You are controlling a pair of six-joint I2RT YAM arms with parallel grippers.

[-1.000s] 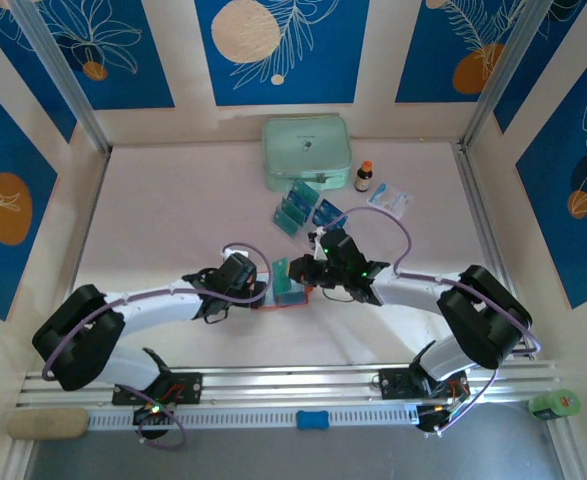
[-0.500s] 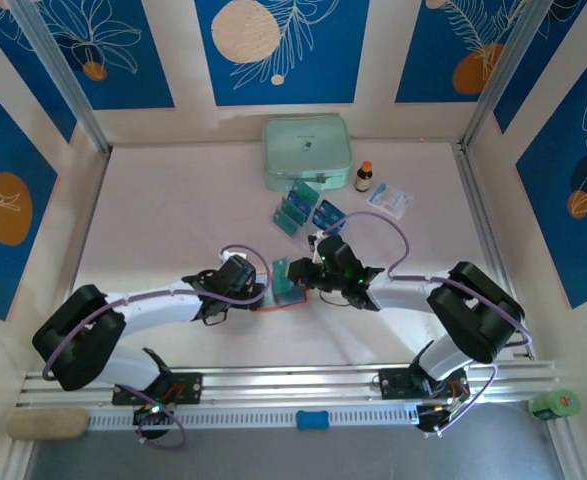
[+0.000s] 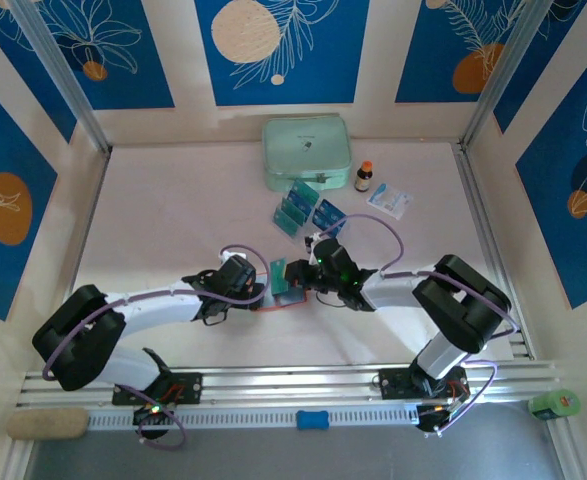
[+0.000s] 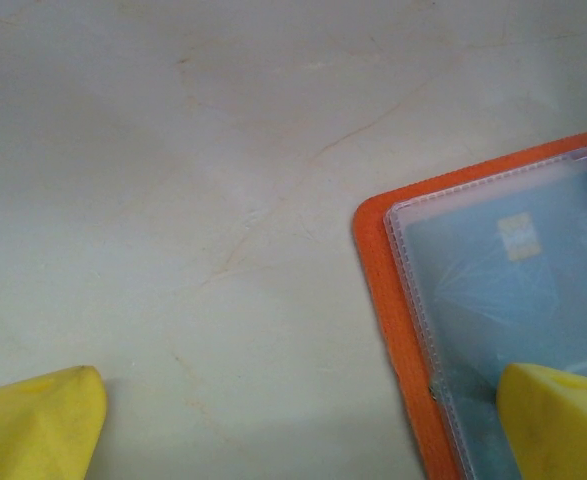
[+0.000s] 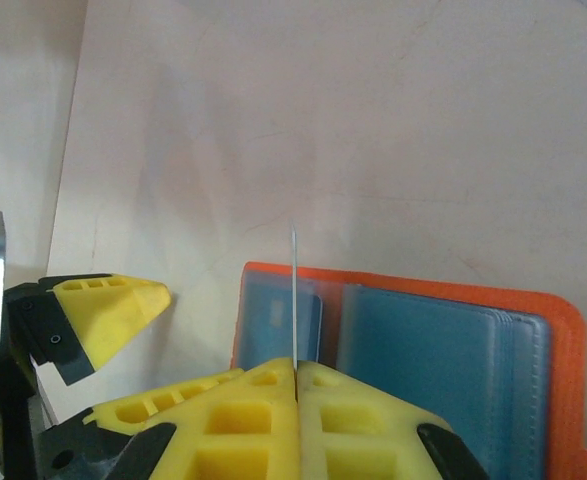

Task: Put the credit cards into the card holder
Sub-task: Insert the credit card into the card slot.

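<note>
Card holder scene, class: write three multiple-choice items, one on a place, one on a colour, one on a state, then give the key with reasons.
1. Where is the card holder?
A) between the left gripper and the right gripper
B) on the mint-green case
C) beside the bottle

2. What colour is its cover?
A) black
B) orange
C) green

3. What state is the right gripper in?
A) open and empty
B) shut on the bottle
C) shut on a credit card

Key:
1 A, the top view shows it between the two grippers.
2 B, an orange border frames its pockets.
3 C, its fingers meet on a thin card held edge-on.
</note>
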